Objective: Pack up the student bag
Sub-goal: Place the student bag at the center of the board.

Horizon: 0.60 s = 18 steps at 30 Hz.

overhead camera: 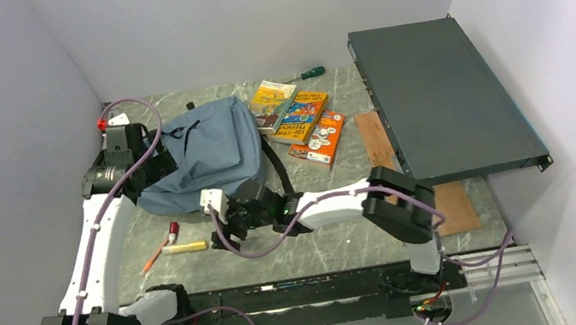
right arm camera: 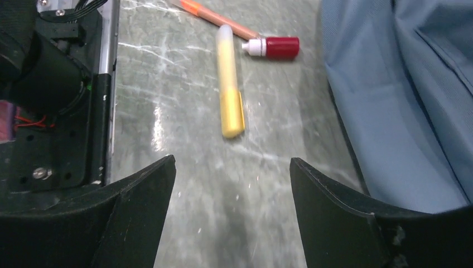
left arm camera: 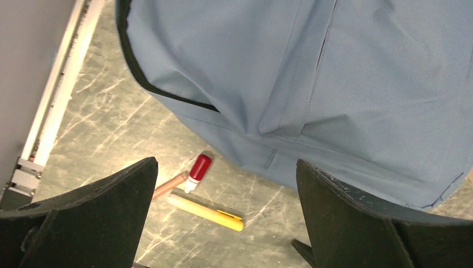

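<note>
Just now the left pincer (left arm camera: pixel 226 167) hangs with its jaws spread wide and nothing between them, right above the edge of the student bag (overhead camera: pixel 210 148), whose grey-blue fabric fills the space ahead of it. The right pincer (right arm camera: pixel 231 162) is likewise wide and empty, low over the marbled surface (right arm camera: pixel 268 184), with the bag's fabric just beside one of its fingers. Straight ahead of that pincer lies a yellow marker (right arm camera: pixel 230 95), and just beyond it a small red-capped piece (right arm camera: pixel 273 47) next to a thin orange pen (right arm camera: pixel 212 14).
</note>
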Motion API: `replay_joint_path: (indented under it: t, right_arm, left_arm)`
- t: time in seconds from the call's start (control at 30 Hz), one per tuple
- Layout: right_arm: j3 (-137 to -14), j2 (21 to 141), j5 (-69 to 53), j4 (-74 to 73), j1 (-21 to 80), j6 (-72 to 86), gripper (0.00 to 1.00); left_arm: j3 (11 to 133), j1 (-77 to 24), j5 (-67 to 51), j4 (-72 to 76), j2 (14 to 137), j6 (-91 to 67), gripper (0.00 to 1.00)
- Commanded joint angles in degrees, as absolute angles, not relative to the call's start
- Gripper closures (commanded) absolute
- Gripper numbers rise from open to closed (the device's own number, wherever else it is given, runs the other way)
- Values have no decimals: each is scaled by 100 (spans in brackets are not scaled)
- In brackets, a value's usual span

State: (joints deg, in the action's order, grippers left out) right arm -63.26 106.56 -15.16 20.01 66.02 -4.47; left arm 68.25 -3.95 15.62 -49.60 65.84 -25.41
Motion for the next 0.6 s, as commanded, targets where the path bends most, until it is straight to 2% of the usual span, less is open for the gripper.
replay_joint_path:
  t: [0.0,0.43,0.57]
  right_arm:
    - [-7010,11391,-2295,2954,6528,-1337,23]
    - [-8204,12668,-2585,2524,6782,-1433,25]
    - [-8426,12951,-1983,2385,6932,-1617,28]
  left_arm:
    - [6964,-363,1871,-5113,6127,-2329,0]
    - [6796,-334,1174,-5397,5679,-2830,0]
    - [6837,-334,1261,-5522,5553,-2791,0]
